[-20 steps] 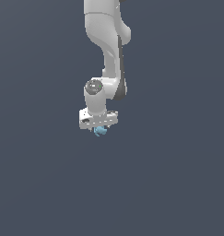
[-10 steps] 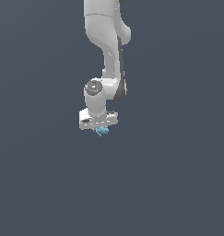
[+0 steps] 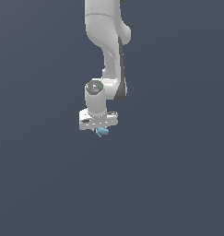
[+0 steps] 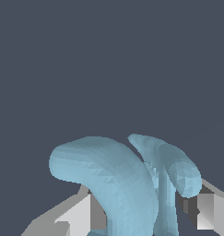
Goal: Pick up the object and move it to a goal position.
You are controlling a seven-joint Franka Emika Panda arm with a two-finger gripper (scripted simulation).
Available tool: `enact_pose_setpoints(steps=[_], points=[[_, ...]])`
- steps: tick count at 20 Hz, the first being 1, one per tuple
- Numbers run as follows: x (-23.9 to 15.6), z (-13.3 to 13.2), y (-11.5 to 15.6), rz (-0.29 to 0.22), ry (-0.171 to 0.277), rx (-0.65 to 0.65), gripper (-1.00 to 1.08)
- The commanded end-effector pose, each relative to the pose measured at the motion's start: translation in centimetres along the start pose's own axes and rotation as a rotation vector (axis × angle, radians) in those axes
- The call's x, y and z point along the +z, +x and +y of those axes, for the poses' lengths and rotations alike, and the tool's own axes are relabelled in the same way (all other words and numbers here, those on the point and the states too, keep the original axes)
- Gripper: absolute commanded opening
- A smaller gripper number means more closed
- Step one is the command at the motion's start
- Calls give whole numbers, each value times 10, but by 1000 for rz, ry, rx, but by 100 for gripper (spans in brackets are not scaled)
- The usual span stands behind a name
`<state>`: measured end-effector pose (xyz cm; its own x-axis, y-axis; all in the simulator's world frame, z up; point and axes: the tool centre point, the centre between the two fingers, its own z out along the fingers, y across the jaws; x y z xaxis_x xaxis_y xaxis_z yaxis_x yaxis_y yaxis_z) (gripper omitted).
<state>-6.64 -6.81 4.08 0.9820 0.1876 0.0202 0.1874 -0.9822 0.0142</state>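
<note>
Little has shifted since a second ago: gripper (image 3: 100,131) stays low under the arm, the object (image 3: 102,132) tilted slightly. Fingers (image 4: 76,214) are closed on its blue body. We judge a slow, level carry best, keeping squeeze steady so the curved arms don't slip.

Plain dark slate-blue ground (image 3: 178,184) filling both views, flat and unmarked, no edge or seam visible, whether floor or table cannot be told, nothing seen lying on it
</note>
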Motion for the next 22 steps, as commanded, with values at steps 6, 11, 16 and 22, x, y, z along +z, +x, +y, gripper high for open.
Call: enact_pose_setpoints(steps=[6,11,16,22], points=[[-14,5,27,80,-55,43,-100],[-31,11,53,161,-111,88,-100],[-53,17,79,251,-174,137,-100],[-82,24,107,355,-248,194,-100]])
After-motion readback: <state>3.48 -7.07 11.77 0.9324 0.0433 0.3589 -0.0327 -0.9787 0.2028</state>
